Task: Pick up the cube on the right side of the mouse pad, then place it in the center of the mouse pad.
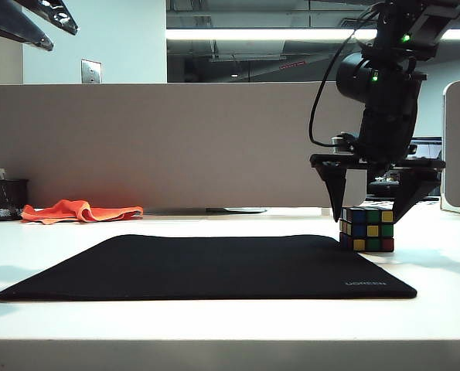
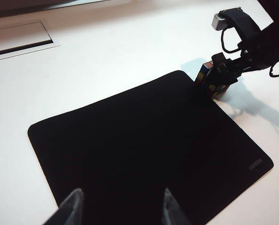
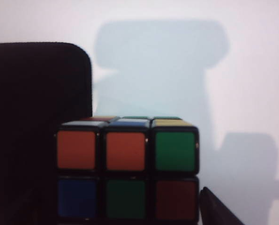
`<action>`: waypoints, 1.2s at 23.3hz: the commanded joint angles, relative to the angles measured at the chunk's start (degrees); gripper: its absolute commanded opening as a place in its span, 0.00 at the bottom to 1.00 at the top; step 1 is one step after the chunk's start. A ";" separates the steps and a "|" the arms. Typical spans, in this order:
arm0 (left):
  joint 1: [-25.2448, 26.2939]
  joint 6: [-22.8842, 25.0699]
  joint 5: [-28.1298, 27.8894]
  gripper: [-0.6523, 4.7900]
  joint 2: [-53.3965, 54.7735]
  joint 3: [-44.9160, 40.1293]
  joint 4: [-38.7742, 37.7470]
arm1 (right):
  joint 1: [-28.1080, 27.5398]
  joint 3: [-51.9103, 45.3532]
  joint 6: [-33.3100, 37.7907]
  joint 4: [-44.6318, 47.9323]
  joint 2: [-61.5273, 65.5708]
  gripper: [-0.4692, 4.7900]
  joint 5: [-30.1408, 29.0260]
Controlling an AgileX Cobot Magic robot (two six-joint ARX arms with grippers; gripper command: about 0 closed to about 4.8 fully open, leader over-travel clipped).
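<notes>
Right claw straddling the cube at the mouse pad's right edge; left claw hanging apart, jaws spread.

The right claw (image 1: 371, 209) is standing wide open, pointing down, its two dark fingers sitting one on each side of the cube (image 1: 366, 229) without visibly pressing it. The cube is resting on the white bench (image 1: 214, 325) just off the right side of the black mouse pad (image 1: 206, 267), against the pad's far right corner, and in the right wrist view its orange, green and blue stickers (image 3: 127, 168) are filling the near field. The left claw (image 2: 120, 206) is hovering over the pad's opposite end, well apart from the cube, its fingers open and gripping nothing. Farther back, an orange cloth (image 1: 79, 210) and a black mesh cup (image 1: 5, 199) are lying by the partition.
</notes>
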 commanded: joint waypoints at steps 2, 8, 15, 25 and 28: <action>-0.07 -0.20 0.37 0.52 -0.15 0.42 0.37 | 0.02 0.44 0.22 1.27 -0.22 0.78 -0.72; -0.07 -0.22 0.39 0.52 -0.15 0.42 0.33 | 0.02 0.44 0.22 1.46 -0.24 0.72 -0.68; -0.07 -0.20 0.37 0.52 -0.15 0.42 0.26 | -0.04 0.52 0.17 2.08 -1.51 0.70 1.73; -0.09 -0.20 0.39 0.52 -0.17 0.42 -0.13 | 0.98 5.62 0.11 0.37 -9.14 0.68 -2.62; -0.09 -0.20 0.39 0.52 -0.15 0.42 -0.13 | 2.78 7.80 0.11 -1.20 -11.41 0.68 -5.35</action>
